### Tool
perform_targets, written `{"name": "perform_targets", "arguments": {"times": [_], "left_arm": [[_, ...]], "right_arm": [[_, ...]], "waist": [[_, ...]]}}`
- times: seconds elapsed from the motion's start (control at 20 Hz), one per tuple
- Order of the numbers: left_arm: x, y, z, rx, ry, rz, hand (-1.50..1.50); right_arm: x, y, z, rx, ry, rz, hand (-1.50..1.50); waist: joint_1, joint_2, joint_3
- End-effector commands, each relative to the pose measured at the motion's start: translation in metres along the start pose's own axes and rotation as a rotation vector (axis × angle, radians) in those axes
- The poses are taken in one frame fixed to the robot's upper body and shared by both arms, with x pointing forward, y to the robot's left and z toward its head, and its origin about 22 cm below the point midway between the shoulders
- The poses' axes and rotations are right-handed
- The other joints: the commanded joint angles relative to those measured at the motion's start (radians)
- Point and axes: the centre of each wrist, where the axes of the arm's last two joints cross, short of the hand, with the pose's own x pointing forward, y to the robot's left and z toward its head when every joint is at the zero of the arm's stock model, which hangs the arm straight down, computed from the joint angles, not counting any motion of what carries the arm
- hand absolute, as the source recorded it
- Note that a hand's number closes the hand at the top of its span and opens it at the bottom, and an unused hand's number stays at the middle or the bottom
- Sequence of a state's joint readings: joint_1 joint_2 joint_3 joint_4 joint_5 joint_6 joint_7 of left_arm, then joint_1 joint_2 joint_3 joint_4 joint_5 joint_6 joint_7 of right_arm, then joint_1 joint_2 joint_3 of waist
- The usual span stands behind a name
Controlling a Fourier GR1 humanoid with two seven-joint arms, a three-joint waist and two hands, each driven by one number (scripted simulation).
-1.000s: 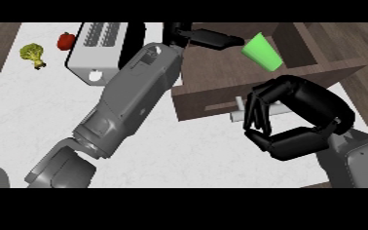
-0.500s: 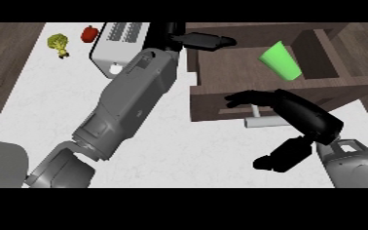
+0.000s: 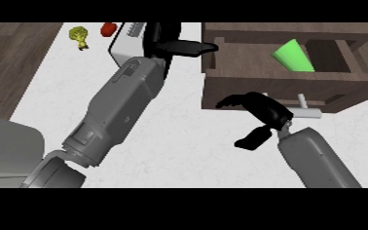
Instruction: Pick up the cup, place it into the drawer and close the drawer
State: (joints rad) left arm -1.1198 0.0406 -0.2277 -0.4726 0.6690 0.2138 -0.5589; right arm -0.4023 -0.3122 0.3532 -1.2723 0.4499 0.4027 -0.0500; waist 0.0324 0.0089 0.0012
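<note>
**Cup in Open Drawer; Both Hands Clear of It**

**Arm and hand pose.** The left forearm enters from the lower left edge and runs diagonally up to the centre top. The left hand (image 3: 174, 46) is at the near left corner of the drawer (image 3: 244, 80). Its fingers extend straight, pointing right toward that corner, and hold nothing. The hand partly covers the white appliance (image 3: 129, 44) behind it.

The right forearm enters from the lower right edge. The right hand (image 3: 262, 112) is in front of the drawer's front panel, beside the white handle (image 3: 305, 108). Its fingers curl forward toward the panel and the thumb hangs below; the hand grips nothing. Contact between the fingertips and the panel cannot be determined.

**Task object.** The cup (image 3: 293, 56) is bright green and tapered. It lies tilted inside the drawer, near the middle of the compartment, apart from both hands.

**Containers.** The drawer is dark brown wood and stands pulled out over the white counter (image 3: 194, 141). The cup is the only item visible in it. A darker recess shows at the drawer's right end, just beside the cup.

**Other items.** A yellow-green object (image 3: 79, 36) and a red object (image 3: 108, 28) rest at the upper left, near the white appliance and well apart from the drawer.
</note>
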Motion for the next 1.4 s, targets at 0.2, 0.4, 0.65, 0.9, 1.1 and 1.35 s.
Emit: {"name": "perform_targets", "arguments": {"times": [0.2,0.4,0.65,0.9,1.1,1.35], "left_arm": [[-0.005,0.034,0.016,-0.014,-0.011,0.019,-1.5],[0.008,0.043,0.014,-0.034,-0.01,0.044,-1.5],[-0.003,0.07,0.031,-0.018,0.005,0.041,-1.5],[0.001,0.081,0.035,-0.063,0.013,0.052,-1.5],[-0.006,0.079,0.042,-0.065,0.013,0.054,-1.5],[0.006,0.083,0.035,-0.081,0.011,0.074,-1.5]], "right_arm": [[-0.059,-0.005,-0.032,-0.075,0.057,0.004,1.5],[-0.067,-0.051,-0.029,-0.194,0.03,-0.031,1.5],[-0.059,-0.103,-0.029,-0.368,0.023,-0.052,1.5],[-0.063,-0.13,-0.018,-0.464,0.068,-0.096,1.5],[-0.057,-0.16,-0.003,-0.478,0.047,-0.109,1.5],[-0.058,-0.167,0.005,-0.489,0.015,-0.119,1.5]], "waist": [[0.063,0.009,0.003],[0.09,0.007,0.004],[0.119,0.023,0.004],[0.15,0.027,0.004],[0.156,0.035,0.003],[0.171,0.038,0.004]]}}
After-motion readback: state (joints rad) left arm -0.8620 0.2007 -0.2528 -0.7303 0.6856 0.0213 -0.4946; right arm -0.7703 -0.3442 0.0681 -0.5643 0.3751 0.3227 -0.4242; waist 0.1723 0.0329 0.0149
